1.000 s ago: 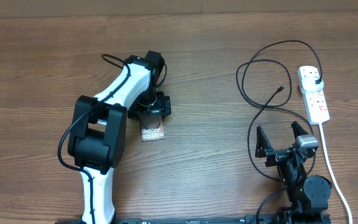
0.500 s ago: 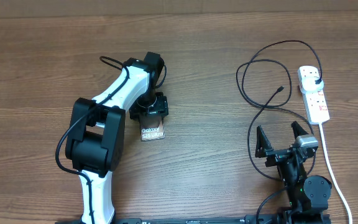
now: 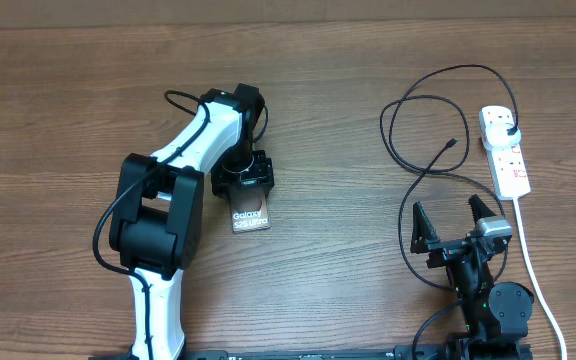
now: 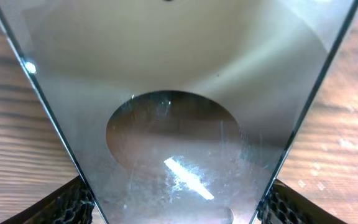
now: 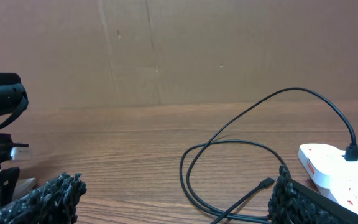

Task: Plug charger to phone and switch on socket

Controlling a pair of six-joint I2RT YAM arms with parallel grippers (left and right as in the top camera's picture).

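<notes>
the task is judged to be at an early stage: nothing is yet joined to the phone (image 3: 250,216), which is found left of centre on the counter (image 3: 348,80), its lettered end turned toward the bottom of the frame. its upper end is covered by the left pincer (image 3: 247,188), and in the left wrist view the glass slab is seen spanning from one pad (image 4: 73,200) to the other, so the pincer is read as closed across the phone's width. the right pincer (image 3: 451,222) is held wide and empty at the lower right. the charger (image 3: 384,122) is laid in loose loops at the upper right; its black plug (image 3: 509,130) appears already seated in the socket (image 3: 505,160), while the small connector tip (image 3: 453,143) lies free on the wood, well apart from the phone. left to be done: the tip and the phone must be brought together and mated, and the socket switched on; whether the switch is on cannot be told. the cable loops lie close around the right pincer, and the thick white cord (image 3: 530,255) runs beside the right arm, so a snag is thought possible.
</notes>
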